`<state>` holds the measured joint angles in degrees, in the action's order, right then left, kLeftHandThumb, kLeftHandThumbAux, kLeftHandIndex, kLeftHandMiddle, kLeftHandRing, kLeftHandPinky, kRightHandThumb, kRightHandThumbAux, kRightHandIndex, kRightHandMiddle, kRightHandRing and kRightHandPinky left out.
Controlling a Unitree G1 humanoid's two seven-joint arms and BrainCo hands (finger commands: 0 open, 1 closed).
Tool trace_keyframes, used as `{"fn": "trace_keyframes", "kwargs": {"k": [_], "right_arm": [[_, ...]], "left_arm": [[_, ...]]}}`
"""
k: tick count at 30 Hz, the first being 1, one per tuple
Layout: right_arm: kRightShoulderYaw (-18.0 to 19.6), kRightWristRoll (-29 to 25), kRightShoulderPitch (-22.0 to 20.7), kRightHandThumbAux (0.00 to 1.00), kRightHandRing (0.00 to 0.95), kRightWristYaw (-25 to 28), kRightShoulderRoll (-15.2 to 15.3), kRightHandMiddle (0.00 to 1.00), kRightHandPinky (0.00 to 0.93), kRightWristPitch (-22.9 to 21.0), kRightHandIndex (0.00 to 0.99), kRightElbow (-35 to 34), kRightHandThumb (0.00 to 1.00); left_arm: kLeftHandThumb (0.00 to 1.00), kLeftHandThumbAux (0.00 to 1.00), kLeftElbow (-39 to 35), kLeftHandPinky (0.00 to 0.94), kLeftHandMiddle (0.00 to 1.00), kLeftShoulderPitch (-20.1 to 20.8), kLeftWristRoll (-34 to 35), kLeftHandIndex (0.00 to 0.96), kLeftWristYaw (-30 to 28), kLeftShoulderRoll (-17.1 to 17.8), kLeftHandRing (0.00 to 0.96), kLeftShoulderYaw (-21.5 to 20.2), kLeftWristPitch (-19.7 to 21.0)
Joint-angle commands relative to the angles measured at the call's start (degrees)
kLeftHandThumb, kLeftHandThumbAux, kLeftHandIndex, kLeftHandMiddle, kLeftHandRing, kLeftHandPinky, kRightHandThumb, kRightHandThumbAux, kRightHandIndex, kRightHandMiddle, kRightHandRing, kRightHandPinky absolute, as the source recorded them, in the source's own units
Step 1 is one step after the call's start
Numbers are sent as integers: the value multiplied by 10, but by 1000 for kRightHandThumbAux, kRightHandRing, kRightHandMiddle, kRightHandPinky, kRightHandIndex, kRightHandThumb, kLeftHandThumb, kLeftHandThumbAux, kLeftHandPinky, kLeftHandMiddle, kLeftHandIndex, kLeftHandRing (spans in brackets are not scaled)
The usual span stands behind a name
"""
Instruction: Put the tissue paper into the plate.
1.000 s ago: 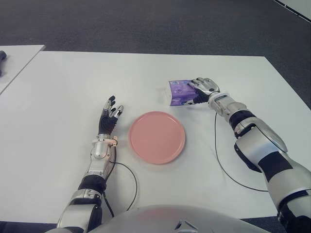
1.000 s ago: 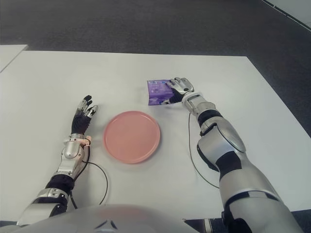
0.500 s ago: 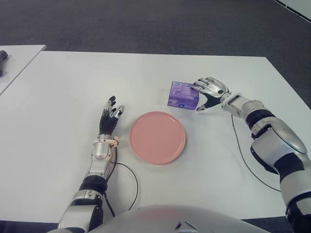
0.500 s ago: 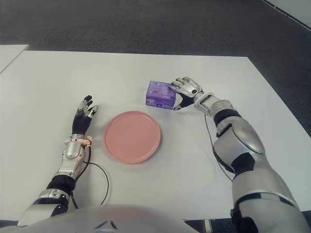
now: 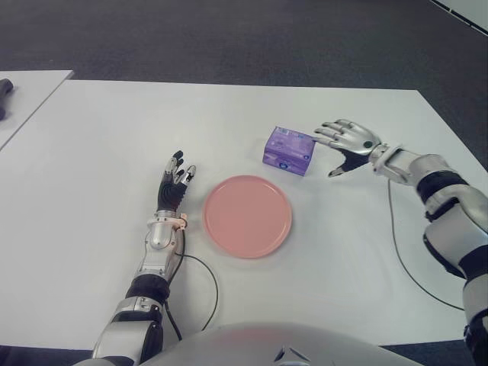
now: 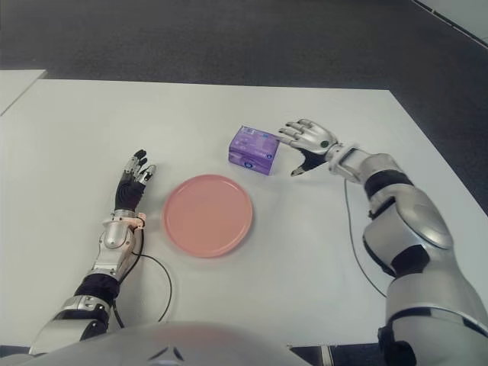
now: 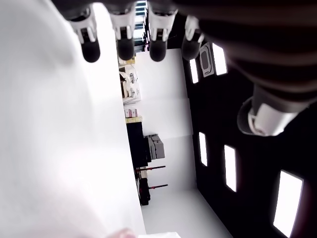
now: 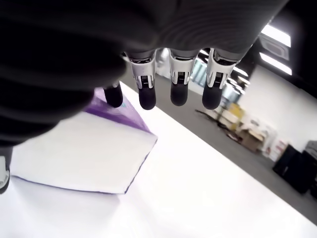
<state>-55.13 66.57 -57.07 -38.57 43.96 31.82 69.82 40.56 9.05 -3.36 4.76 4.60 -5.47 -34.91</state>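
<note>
One purple tissue paper pack (image 5: 289, 150) sits beside one round pink plate (image 5: 246, 216); right hand (image 5: 348, 141) fingers (image 8: 179, 84) spread, empty; left hand (image 5: 172, 187) fingers apart.

Right hand (image 5: 349, 139) now off the tissue pack (image 5: 289, 150), fingers (image 8: 147, 91) spread and empty, where a second ago resting over it; shifted toward the robot's right, just beside the pack's right side and no longer touching in the eye views. Pack no longer under the hand; now turned, a boxy block on the tabletop (image 5: 114, 137), slightly farther right, beyond the plate's (image 5: 247, 215) far right rim.
</note>
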Motion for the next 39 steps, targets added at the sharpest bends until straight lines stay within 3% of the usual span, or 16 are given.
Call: {"fn": "trace_keyframes", "kwargs": {"k": [1,14,27,33,39], "right_arm": [[-2,7,28,426,0,-14,7,0,0,14,0,-4,281],[-7,28,49,416,0,-39,35,0,0,14,0,-22,258],[0,26,64,411,0,-30,50,0,0,6,0,-31,257],[15,10,43,409,0,-1,33,0,0,5,0,-20,279],[59,-35,3,412,0,50,-7,0,0,10,0,-9,302]], "left_arm": [[0,432,17,0,0,-13,-5,0,4,-6,0,6,19],[0,422,23,0,0,-10,-1,0,-5,1,0,4,19],[0,429,41,0,0,1,7,0,-5,-1,0,-1,1],[0,432,52,0,0,6,10,0,-8,2,0,-2,-5],[0,431,61,0,0,9,7,0,-6,5,0,-2,-12]]}}
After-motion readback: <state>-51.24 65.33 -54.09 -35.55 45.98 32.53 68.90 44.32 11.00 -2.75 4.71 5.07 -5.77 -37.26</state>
